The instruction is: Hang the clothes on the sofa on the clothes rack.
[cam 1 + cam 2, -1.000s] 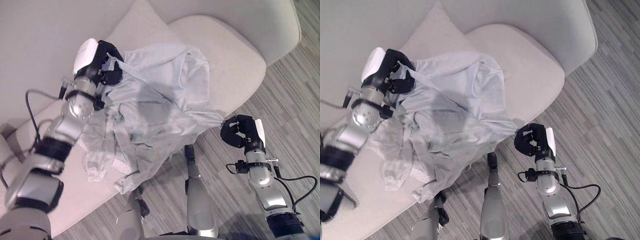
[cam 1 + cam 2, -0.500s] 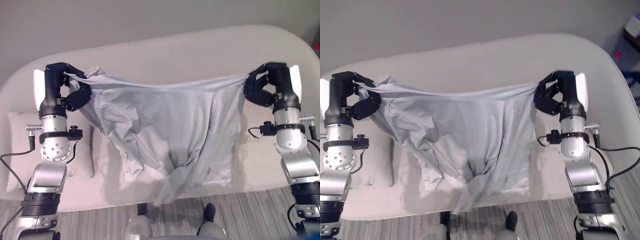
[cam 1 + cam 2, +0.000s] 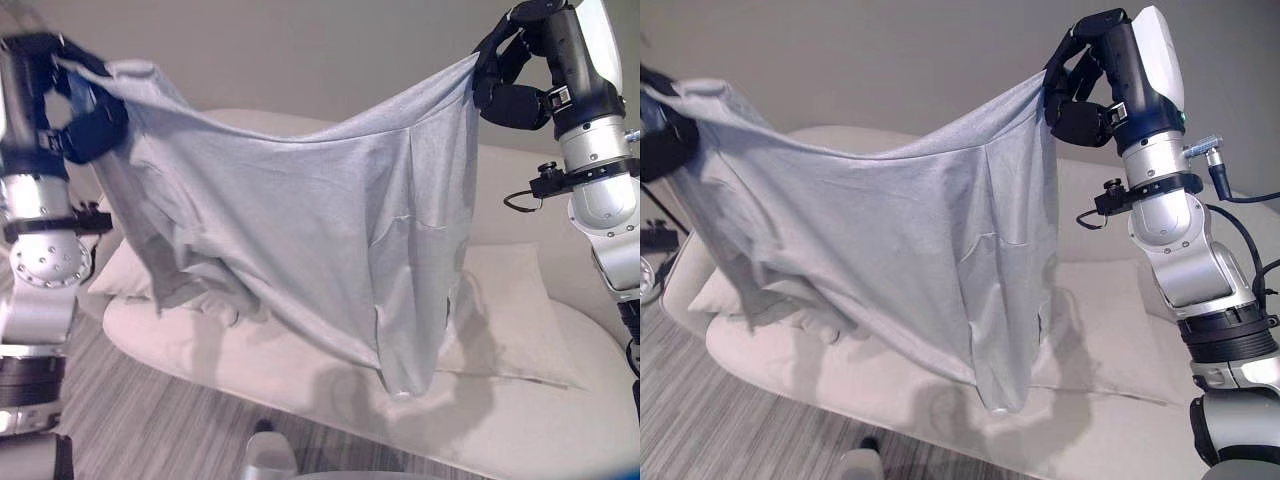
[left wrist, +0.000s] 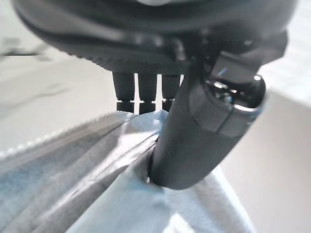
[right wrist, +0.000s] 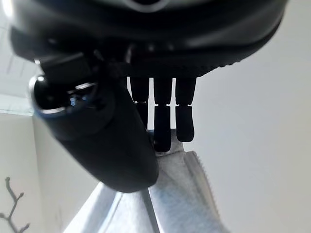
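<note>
A pale grey shirt (image 3: 300,240) hangs spread in the air in front of the cream sofa (image 3: 500,410), stretched between both hands. My left hand (image 3: 75,105) is raised at the upper left with its fingers curled round one top corner of the cloth; its thumb (image 4: 204,126) pinches the fabric (image 4: 97,189) against the fingers. My right hand (image 3: 1090,85) is held high at the upper right and pinches the other top corner; its thumb (image 5: 97,141) presses the hem (image 5: 180,194). The shirt's lower edge dangles just above the sofa seat.
Two cream cushions lie on the sofa, one (image 3: 120,275) behind the shirt at the left and one (image 3: 510,320) at the right. Grey striped flooring (image 3: 120,420) runs along the lower left. A plain wall (image 3: 300,50) stands behind the sofa.
Both hands have risen higher with the shirt, which now hangs clear of the sofa. The camera has tilted up and turned, so the sofa shows lower and more to the right.
</note>
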